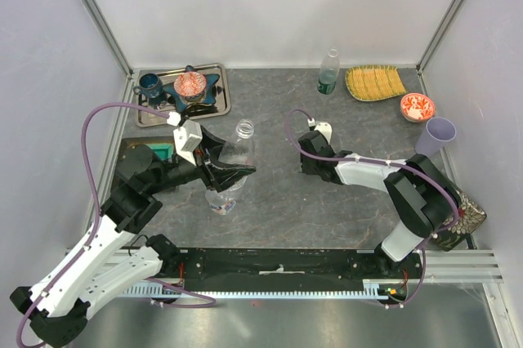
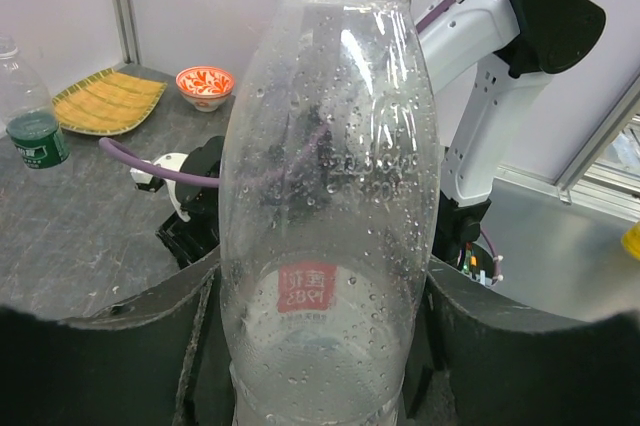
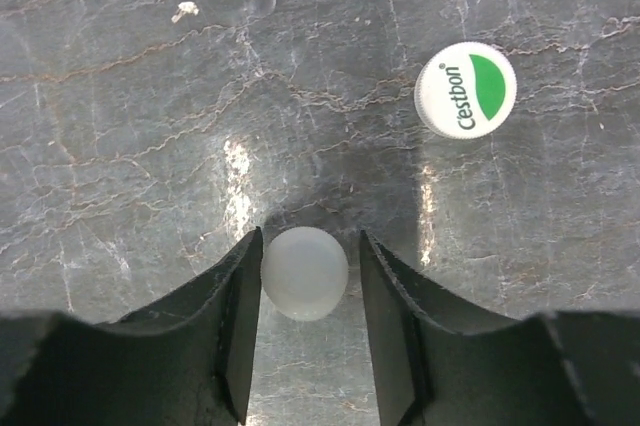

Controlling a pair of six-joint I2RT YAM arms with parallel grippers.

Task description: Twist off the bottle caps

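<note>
Left gripper clamped on clear bottle belly, just right of tray; mouth looks uncapped. Thin plastic, likely light, dents easily: you squeeze gently. Right gripper jaws slightly apart around white cap. Green-label bottle, well right of tray, uncapped.

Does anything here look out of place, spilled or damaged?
Nothing looks spilled or damaged. Two caps lie loose on the table: a plain white cap between the fingers of the right tool, and a green-and-white cap apart from it.
</note>
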